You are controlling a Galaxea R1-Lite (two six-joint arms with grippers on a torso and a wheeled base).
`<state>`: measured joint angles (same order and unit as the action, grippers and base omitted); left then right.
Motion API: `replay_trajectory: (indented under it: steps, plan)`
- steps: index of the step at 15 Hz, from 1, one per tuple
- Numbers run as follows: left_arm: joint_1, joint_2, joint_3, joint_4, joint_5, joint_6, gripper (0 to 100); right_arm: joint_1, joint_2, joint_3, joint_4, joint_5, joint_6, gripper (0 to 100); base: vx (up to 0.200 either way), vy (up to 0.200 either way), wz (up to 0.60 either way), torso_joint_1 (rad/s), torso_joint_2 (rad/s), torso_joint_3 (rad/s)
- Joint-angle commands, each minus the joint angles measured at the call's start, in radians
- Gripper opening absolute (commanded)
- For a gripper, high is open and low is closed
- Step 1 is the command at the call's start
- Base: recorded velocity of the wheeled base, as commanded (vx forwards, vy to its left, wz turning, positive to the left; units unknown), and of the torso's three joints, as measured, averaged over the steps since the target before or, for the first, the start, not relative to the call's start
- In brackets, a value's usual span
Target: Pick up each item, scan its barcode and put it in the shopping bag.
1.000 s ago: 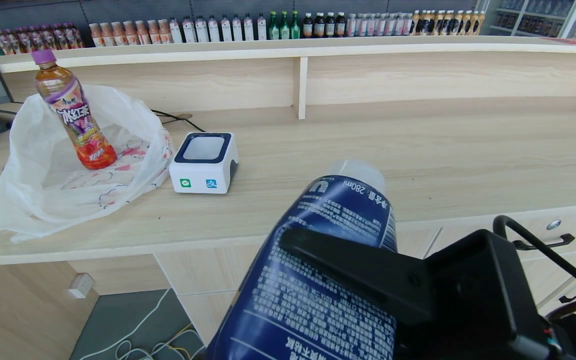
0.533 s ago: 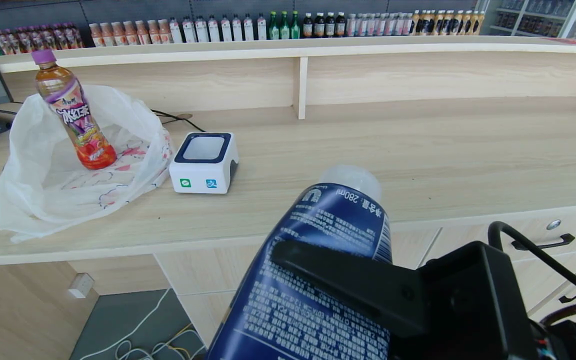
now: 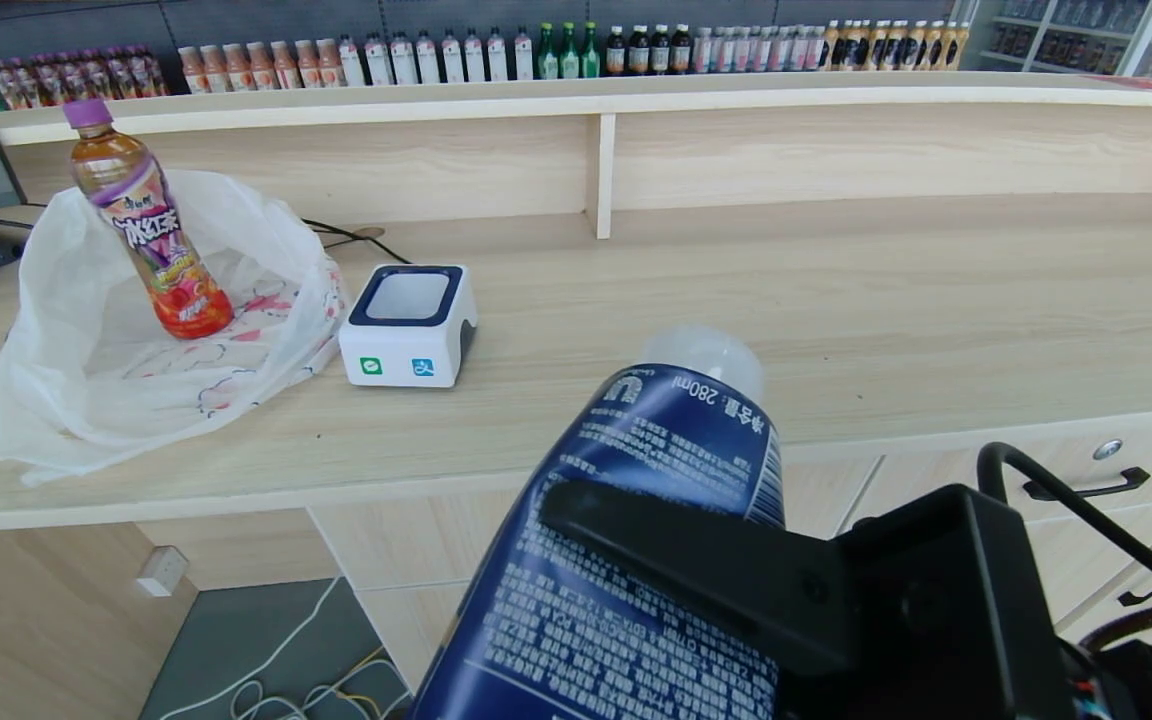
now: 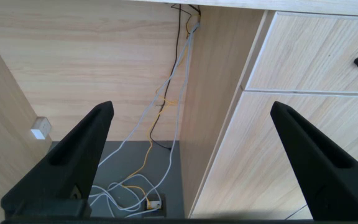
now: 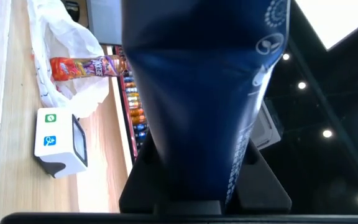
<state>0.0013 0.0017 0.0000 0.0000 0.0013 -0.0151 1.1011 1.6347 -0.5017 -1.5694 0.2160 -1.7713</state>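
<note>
A dark blue bottle [image 3: 636,500] with a pale cap is held tilted in front of the counter's front edge, and my right gripper [image 3: 586,520] is shut on its body. The right wrist view looks along this blue bottle [image 5: 197,93]. A white scanner [image 3: 408,323] with a dark-framed window sits on the counter, left of the bottle's cap. Beside it lies the white shopping bag [image 3: 86,400], with a purple-capped tea bottle [image 3: 146,225] standing upright inside. My left gripper [image 4: 191,168] hangs open below the counter with nothing between its fingers.
The wooden counter [image 3: 836,300] has a raised back shelf with a vertical divider [image 3: 600,175]. Rows of drinks [image 3: 576,50] line the wall behind. Drawers with black handles [image 3: 1086,487] lie under the counter at right, and loose cables [image 4: 160,124] hang in the gap beneath.
My right gripper with the blue bottle has shifted slightly down and left, then held still. The bag, tea bottle and scanner have not moved.
</note>
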Motion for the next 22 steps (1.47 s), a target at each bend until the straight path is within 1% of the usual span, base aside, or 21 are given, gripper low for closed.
replay_trajectory:
  steps: [1, 3, 6, 8, 9, 11, 22]
  plan:
    - [0.0, 0.0, 0.0, 0.0, 0.0, 0.0, 100, 0.0, 0.001, -0.001, -0.001, 0.0, -0.002, 0, 0.0, 0.0, 0.0, 0.0, 0.0, 0.0]
    - [0.0, 0.0, 0.0, 0.0, 0.0, 0.0, 100, 0.0, -0.003, -0.003, -0.001, 0.002, -0.02, 0, 0.0, 0.0, 0.0, 0.0, 0.0, 0.0]
    - [0.0, 0.0, 0.0, 0.0, 0.0, 0.0, 100, 0.014, -0.015, -0.009, -0.001, 0.003, -0.109, 0, 0.0, 0.0, 0.0, 0.0, 0.0, 0.0]
    - [0.0, 0.0, 0.0, 0.0, 0.0, 0.0, 100, 0.02, -0.015, -0.015, -0.001, 0.019, -0.122, 0, 0.0, 0.0, 0.0, 0.0, 0.0, 0.0]
    - [0.0, 0.0, 0.0, 0.0, 0.0, 0.0, 100, 0.029, -0.015, -0.023, -0.001, 0.025, -0.157, 0, 0.0, 0.0, 0.0, 0.0, 0.0, 0.0]
    - [0.0, 0.0, 0.0, 0.0, 0.0, 0.0, 100, 0.036, -0.015, -0.026, -0.001, 0.029, -0.185, 0, 0.0, 0.0, 0.0, 0.0, 0.0, 0.0]
    - [0.0, 0.0, 0.0, 0.0, 0.0, 0.0, 100, 0.051, 0.005, -0.06, -0.001, 0.04, -0.197, 0, 0.0, 0.0, 0.0, 0.0, 0.0, 0.0]
